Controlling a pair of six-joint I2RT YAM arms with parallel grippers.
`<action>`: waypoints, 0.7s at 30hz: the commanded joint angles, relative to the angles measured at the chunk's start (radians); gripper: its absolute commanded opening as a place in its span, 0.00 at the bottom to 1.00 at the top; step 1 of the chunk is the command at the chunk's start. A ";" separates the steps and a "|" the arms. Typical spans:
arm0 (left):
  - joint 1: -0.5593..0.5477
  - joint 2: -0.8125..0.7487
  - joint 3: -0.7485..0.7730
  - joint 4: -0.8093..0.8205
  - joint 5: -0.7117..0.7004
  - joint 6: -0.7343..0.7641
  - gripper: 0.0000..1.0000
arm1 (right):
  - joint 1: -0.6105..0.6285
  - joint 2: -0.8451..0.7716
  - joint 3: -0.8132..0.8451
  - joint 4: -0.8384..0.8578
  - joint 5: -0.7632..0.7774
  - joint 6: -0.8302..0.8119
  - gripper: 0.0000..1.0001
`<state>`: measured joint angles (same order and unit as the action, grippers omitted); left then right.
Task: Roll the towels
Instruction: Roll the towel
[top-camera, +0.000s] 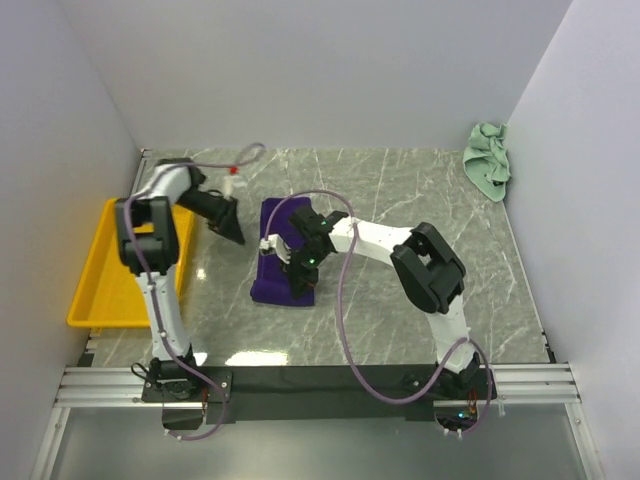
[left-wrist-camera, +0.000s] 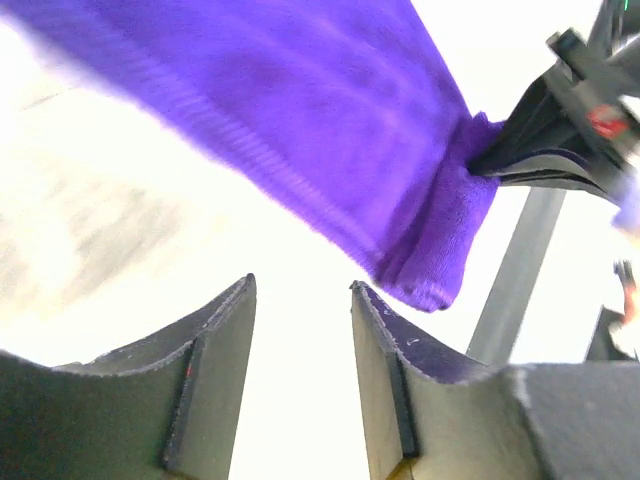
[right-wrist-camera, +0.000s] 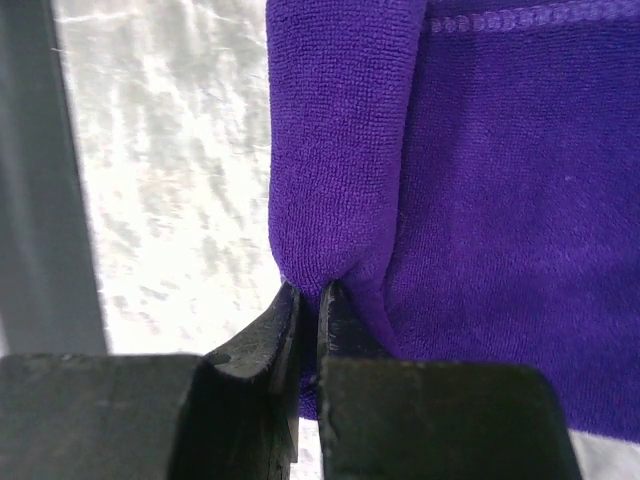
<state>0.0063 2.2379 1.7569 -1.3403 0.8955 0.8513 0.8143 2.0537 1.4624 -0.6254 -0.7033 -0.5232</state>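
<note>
The deep purple towel (top-camera: 275, 272) lies folded on the marble table, left of centre. My right gripper (top-camera: 300, 268) is on it, shut on a fold of the purple towel (right-wrist-camera: 330, 180), pinching the cloth between its fingers. My left gripper (top-camera: 232, 228) is open and empty, just left of the middle of the towel's left edge; its view shows the purple towel (left-wrist-camera: 330, 120) lying ahead of the open fingers (left-wrist-camera: 215, 340). The pale mint green towel (top-camera: 488, 160) lies crumpled at the far right corner.
A yellow plastic tray (top-camera: 95, 290) sits at the left edge of the table. White walls enclose the table on three sides. The right arm (top-camera: 425, 262) stretches across the middle. A purple cable (top-camera: 340, 300) loops over the table.
</note>
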 joint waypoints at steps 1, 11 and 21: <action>0.110 -0.136 -0.011 0.018 0.101 0.011 0.49 | -0.020 0.095 0.065 -0.172 -0.090 0.019 0.00; 0.144 -0.697 -0.620 0.579 -0.044 -0.144 0.56 | -0.078 0.295 0.265 -0.404 -0.265 -0.026 0.00; -0.332 -1.026 -0.954 0.791 -0.300 0.097 0.60 | -0.105 0.427 0.351 -0.456 -0.285 0.011 0.00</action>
<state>-0.2321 1.2625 0.8497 -0.6785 0.7074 0.8577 0.7116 2.4069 1.8259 -1.0496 -1.0843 -0.5087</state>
